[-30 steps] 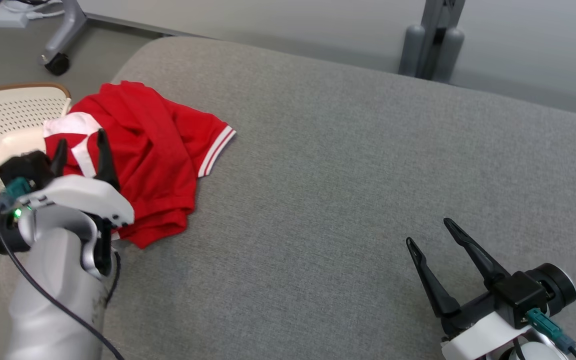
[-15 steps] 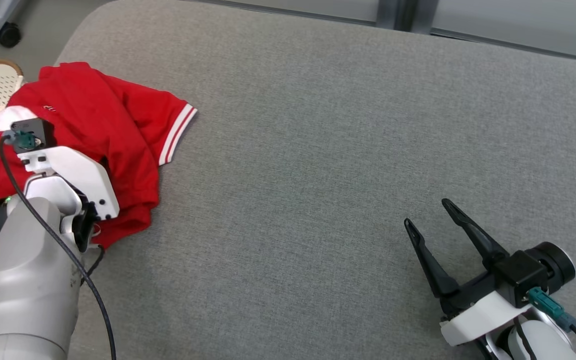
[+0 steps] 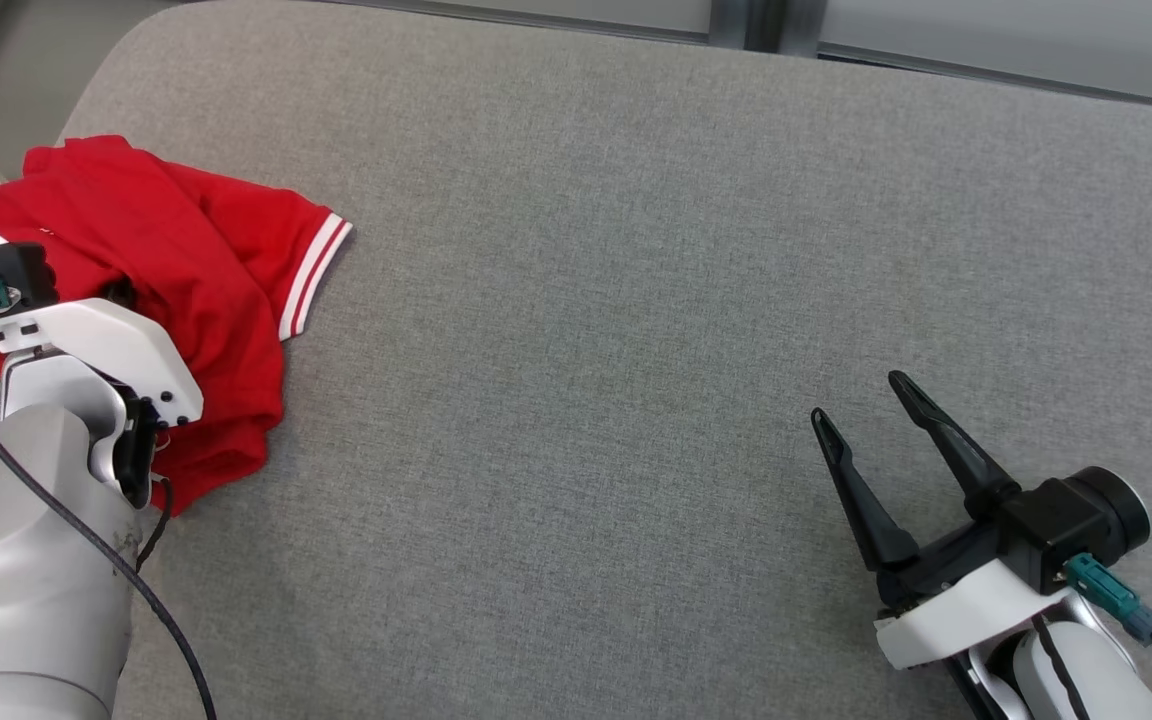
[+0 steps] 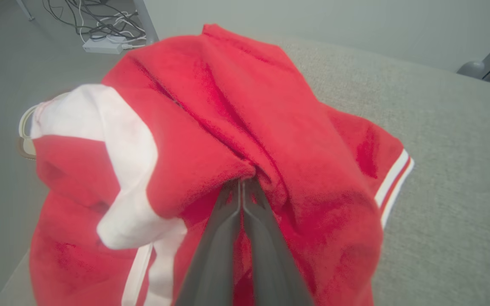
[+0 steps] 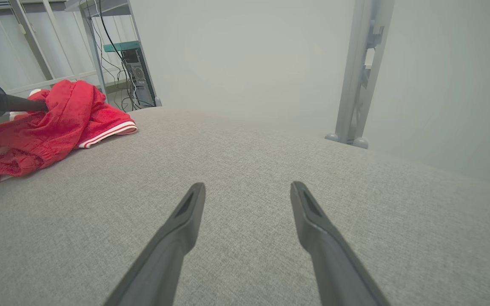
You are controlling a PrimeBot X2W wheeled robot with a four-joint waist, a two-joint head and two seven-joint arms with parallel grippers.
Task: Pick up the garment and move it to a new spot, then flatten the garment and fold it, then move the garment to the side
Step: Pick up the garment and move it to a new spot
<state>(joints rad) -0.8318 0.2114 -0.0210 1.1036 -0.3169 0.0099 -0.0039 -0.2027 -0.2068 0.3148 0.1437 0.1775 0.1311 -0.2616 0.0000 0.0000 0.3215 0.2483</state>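
While the left hand [image 4: 241, 185] pinches a fold of the red garment [image 3: 186, 260] at the grey cushion's [image 3: 636, 300] left edge and the right hand [image 3: 856, 397] gapes open, that thin grip may slip during lifting.

Honestly, nothing here is readable: no words, numbers or brand names I can make out in any view. The closest thing is a tiny pale mark [image 3: 46, 231] on the red garment [image 3: 196, 260] near its upper left edge in the head view, and it's way too small to read.
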